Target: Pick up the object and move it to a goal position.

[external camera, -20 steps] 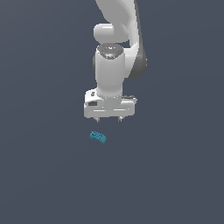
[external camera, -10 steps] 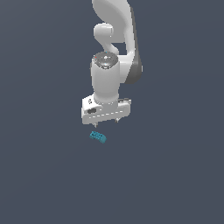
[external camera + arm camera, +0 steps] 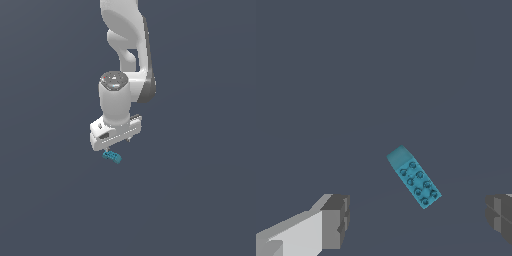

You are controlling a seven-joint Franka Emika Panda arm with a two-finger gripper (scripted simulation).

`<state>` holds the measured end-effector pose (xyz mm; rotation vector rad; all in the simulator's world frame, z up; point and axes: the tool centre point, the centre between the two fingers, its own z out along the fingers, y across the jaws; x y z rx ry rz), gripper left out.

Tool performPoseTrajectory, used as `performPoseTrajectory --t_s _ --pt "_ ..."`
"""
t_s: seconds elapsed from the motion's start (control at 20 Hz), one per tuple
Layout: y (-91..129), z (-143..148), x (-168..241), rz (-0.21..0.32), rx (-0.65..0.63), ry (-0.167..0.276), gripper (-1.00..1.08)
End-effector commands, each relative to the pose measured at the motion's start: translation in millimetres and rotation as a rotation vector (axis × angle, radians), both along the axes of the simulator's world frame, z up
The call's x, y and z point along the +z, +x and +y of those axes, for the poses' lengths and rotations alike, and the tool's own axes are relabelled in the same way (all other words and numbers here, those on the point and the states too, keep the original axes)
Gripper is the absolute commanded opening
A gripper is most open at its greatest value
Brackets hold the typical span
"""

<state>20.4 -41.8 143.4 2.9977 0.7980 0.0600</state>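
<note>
The gripper (image 3: 116,145) hangs just above the block (image 3: 414,177), fingers (image 3: 336,220) spread wide either side so they can drop around it.

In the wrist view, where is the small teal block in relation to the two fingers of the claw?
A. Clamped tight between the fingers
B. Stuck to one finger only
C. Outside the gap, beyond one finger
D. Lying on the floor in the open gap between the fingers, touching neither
D: the wrist view shows the teal block lying free on the floor, with the claw spread wide around it.
</note>
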Motion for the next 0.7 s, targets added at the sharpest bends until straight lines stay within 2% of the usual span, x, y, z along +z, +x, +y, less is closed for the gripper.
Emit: performPoseTrajectory --t_s 0.0,0.65 --pt "-0.1 -4.1 -7.1 0.007 0.063 -0.002 1.0" --pt "-2.2 -24.5 -43.2 0.038 0.383 0.0 1.0"
